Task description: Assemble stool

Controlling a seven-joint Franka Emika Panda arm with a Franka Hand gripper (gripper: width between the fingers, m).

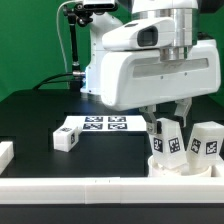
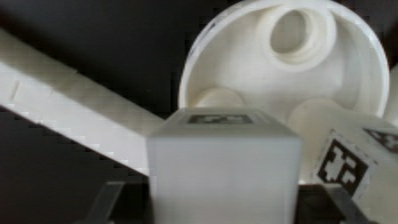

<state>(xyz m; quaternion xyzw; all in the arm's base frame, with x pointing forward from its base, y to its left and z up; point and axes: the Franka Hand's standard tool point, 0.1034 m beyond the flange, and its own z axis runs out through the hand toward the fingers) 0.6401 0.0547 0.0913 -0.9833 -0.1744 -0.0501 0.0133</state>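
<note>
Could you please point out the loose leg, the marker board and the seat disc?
loose leg (image 1: 67, 138), exterior view, its tagged side face.
marker board (image 1: 105, 124), exterior view, its printed top.
seat disc (image 2: 240, 75), wrist view, flat face beside the hole.

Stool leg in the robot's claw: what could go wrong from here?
1. The gripper holds the leg over the seat. The joint beneath is hidden, so the leg might go in tilted or miss.
2. The second leg stands right beside it on the seat. A finger or the held leg could knock it.
3. Nothing visibly clamps the seat, so pressing down might shift it.
</note>
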